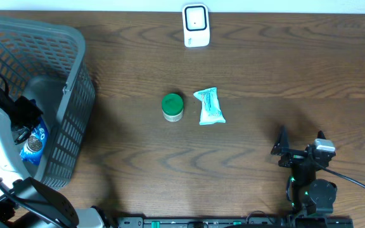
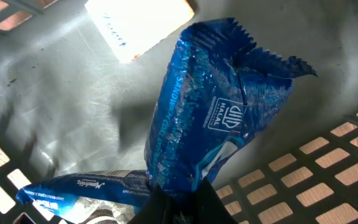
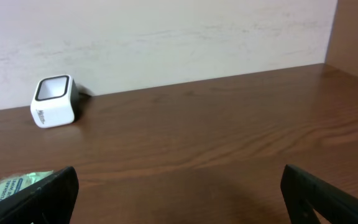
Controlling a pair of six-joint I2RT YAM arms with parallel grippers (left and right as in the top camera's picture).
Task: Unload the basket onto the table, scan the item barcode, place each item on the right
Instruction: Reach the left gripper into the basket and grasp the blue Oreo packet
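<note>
Inside the grey basket (image 1: 76, 76), a blue snack packet (image 2: 216, 112) stands up from my left gripper (image 2: 182, 199), which is shut on the packet's lower end. From overhead the packet (image 1: 35, 144) shows just below the left gripper (image 1: 24, 130). The white barcode scanner (image 1: 196, 25) stands at the table's far edge, also visible in the right wrist view as the scanner (image 3: 53, 101). My right gripper (image 1: 280, 149) hovers open at the front right, with nothing between its fingers (image 3: 48, 193).
A green-lidded jar (image 1: 172, 106) and a teal packet (image 1: 209, 106) lie mid-table. A second blue cookie packet (image 2: 86, 186) and a white box (image 2: 138, 22) lie on the basket floor. The basket's mesh walls (image 2: 328, 162) close in around the left gripper.
</note>
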